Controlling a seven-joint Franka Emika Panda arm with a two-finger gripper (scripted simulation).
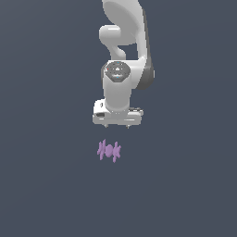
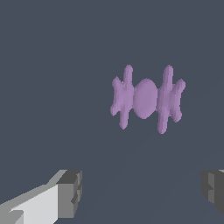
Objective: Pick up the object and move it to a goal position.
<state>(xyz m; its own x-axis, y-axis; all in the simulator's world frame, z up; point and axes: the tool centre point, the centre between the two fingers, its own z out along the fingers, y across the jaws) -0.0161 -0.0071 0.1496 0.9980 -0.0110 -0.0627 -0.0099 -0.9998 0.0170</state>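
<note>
A: Object (image 1: 109,151), purple, spiky, lies on the bench (image 1: 41,185) below the claw (image 1: 117,125), untouched, slightly off its centre.

B: Claw state?

A: Spread wide, empty; fingers (image 2: 70,192) well apart.

B: Handling?

A: Likely light, rigid. Prongs could slip; pinch the rounded middle between the two spiked ends.
</note>
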